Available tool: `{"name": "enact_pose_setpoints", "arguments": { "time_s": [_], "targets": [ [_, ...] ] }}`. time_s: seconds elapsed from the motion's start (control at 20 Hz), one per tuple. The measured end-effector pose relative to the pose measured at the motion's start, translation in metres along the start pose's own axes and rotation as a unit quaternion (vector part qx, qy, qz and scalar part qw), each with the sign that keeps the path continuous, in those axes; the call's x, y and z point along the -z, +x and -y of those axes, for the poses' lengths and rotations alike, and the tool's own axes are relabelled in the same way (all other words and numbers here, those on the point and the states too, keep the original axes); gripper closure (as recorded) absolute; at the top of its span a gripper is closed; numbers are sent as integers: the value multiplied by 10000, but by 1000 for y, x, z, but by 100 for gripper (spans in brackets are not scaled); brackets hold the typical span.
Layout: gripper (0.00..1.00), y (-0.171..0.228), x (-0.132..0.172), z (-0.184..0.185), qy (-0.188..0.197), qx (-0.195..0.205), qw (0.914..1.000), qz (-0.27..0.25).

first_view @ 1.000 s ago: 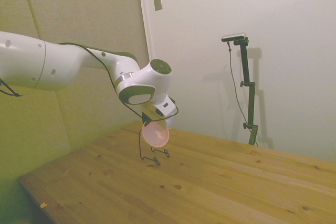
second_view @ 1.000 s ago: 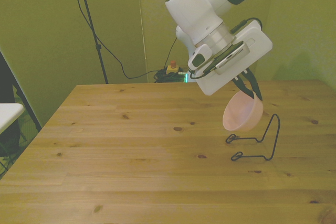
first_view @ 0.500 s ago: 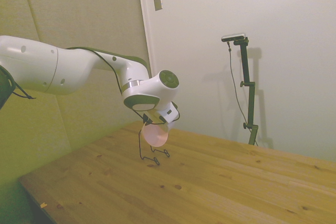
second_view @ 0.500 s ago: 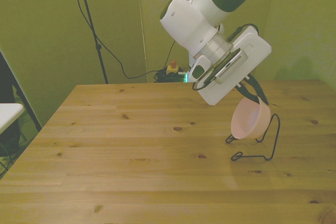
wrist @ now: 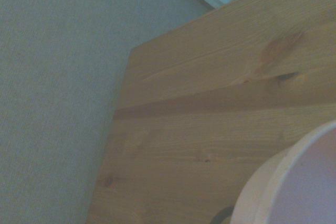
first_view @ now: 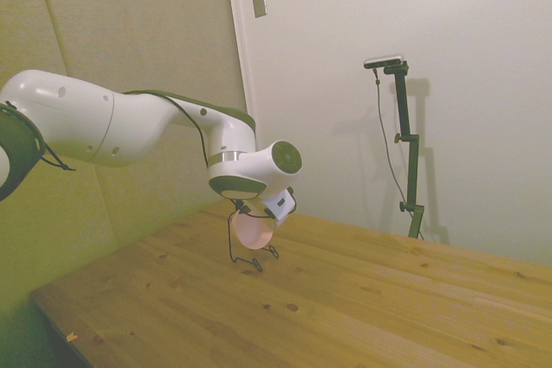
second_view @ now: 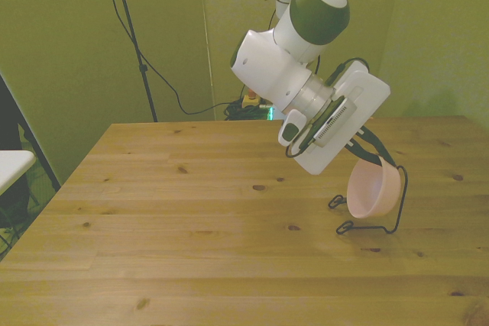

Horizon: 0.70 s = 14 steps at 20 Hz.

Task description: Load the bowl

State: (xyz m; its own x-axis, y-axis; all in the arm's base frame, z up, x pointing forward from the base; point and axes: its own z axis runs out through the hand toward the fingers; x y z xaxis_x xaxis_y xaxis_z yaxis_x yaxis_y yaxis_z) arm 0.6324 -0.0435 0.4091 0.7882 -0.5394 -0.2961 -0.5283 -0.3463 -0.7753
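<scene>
The pale pink bowl (second_view: 373, 191) hangs tilted on its side, its rim pinched by my gripper (second_view: 372, 159), which is shut on it. It sits right against the thin black wire rack (second_view: 392, 215) on the table at the front view's right, its body between the rack's upright loop and its feet. In the side view the bowl (first_view: 252, 229) shows as a pink disc inside the rack (first_view: 246, 258), under my wrist; I cannot tell whether it rests on the wire. The wrist view catches the bowl's (wrist: 294, 187) pale curved edge over the tabletop.
The wooden table (second_view: 191, 227) stretches wide toward the front view's left. A black tripod leg and cables (second_view: 137, 59) stand behind the far edge. A wall (wrist: 58, 93) lies close beyond the table edge in the wrist view.
My arm has lowered and shifted toward the front view's right, carrying the bowl down from above the rack into the rack's loop.
</scene>
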Motion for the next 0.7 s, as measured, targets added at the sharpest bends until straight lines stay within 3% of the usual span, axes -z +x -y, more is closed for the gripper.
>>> {"name": "enact_pose_setpoints", "arguments": {
  "time_s": [0.7],
  "targets": [
    [100,4,-13,-17,113,-90,9998,105]
  ]
}}
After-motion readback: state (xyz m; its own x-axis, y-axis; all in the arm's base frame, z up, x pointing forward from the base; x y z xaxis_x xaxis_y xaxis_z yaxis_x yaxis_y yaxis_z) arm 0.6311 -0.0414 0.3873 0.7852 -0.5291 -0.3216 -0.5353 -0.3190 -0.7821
